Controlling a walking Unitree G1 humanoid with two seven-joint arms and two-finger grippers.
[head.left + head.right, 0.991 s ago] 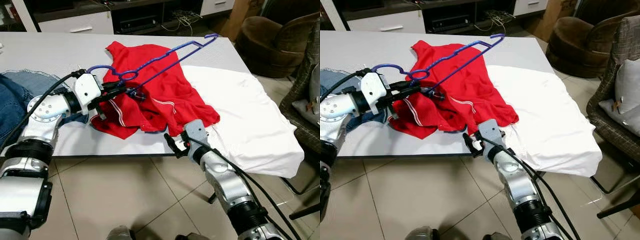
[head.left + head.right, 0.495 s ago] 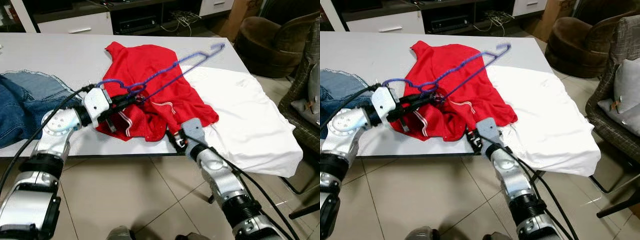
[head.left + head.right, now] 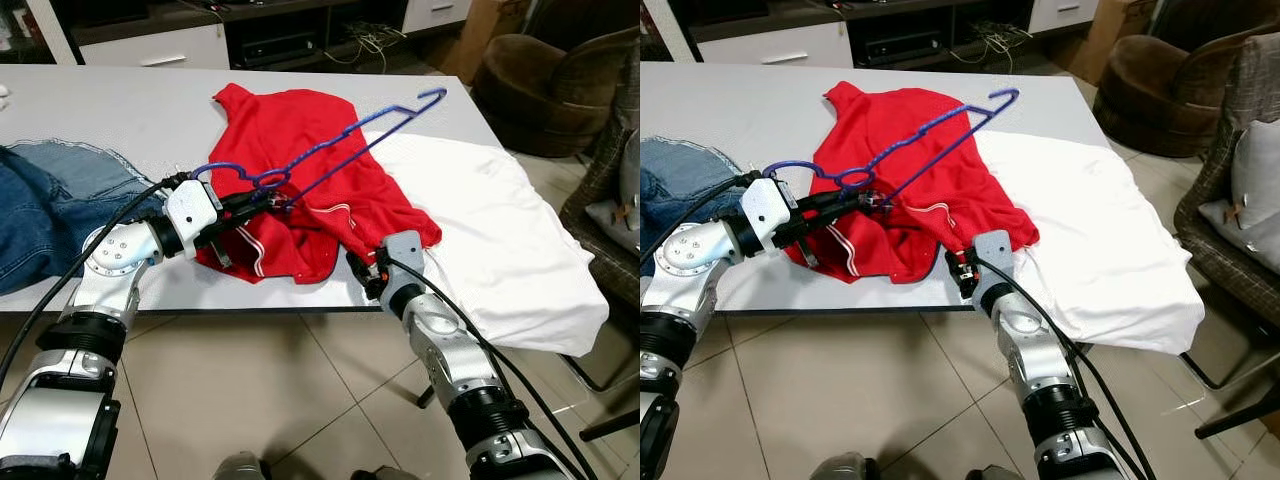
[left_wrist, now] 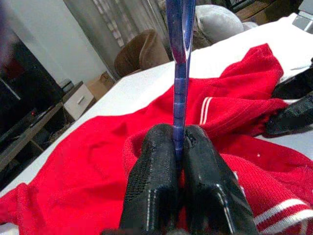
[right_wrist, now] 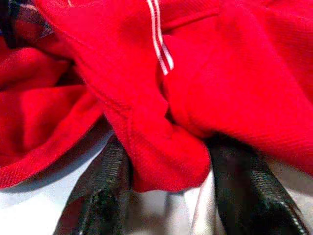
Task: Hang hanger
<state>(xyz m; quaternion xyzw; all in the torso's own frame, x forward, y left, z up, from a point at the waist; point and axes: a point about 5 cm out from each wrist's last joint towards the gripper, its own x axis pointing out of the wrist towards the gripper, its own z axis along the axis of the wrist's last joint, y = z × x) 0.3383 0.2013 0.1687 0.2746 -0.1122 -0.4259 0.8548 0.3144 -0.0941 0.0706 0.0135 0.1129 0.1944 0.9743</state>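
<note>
The left arm reached in from the near left edge of the grey table [image 3: 120, 110], forearm roughly level, and the left gripper [image 3: 262, 203] was clamped tight on the blue wire hanger [image 3: 330, 145] well away from its hook. The hanger slanted up and away over the red polo shirt [image 3: 300, 170], its hook lifted above the cloth. The right arm rose from below the near table edge, its wrist bent toward the shirt's hem, with the right gripper [image 5: 164, 181] parted around a fold of the red fabric.

The left wrist view showed what the head views could not: the thin ribbed blue wire pinched between two textured black fingers [image 4: 151, 196] with no gap. The right wrist view showed the knit weave of the shirt, its white double stripe, and one fold lying between the spread fingers [image 5: 105, 191].

A white shirt [image 3: 500, 240] lay flat beside the red one, and rumpled blue denim [image 3: 50, 210] lay at the table's left.
</note>
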